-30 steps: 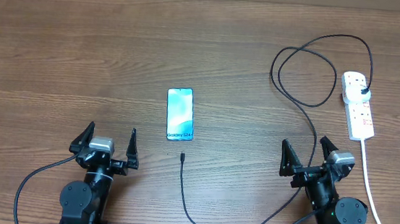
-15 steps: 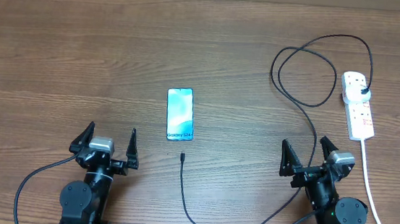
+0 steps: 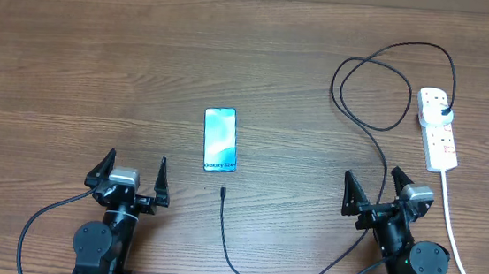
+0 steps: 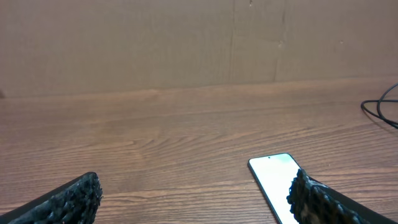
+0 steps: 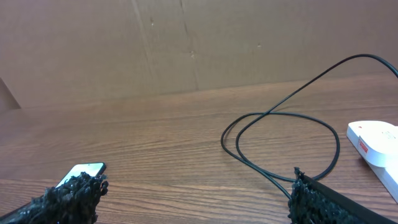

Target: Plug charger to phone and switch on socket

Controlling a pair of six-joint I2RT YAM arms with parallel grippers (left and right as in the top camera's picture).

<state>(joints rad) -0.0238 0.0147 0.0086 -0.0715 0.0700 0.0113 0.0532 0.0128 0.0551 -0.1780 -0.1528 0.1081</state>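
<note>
Opening step, nothing grasped. Left gripper (image 3: 132, 173), right gripper (image 3: 371, 191) wide, empty. Phone (image 3: 219, 139) at worktop (image 3: 73, 69) middle; charger (image 3: 223, 192) tip just short of its lower edge, apart. Socket (image 3: 438, 127) far right, plug in. Next: pinch tip, align with port.

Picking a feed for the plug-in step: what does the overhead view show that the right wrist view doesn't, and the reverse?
Only overhead: the connector tip of the charger lying just short of the phone, its plug in the socket, and the left pincer. Only right wrist: the brown backdrop's face. Both: phone, charger loop, socket, open right pincer.
</note>
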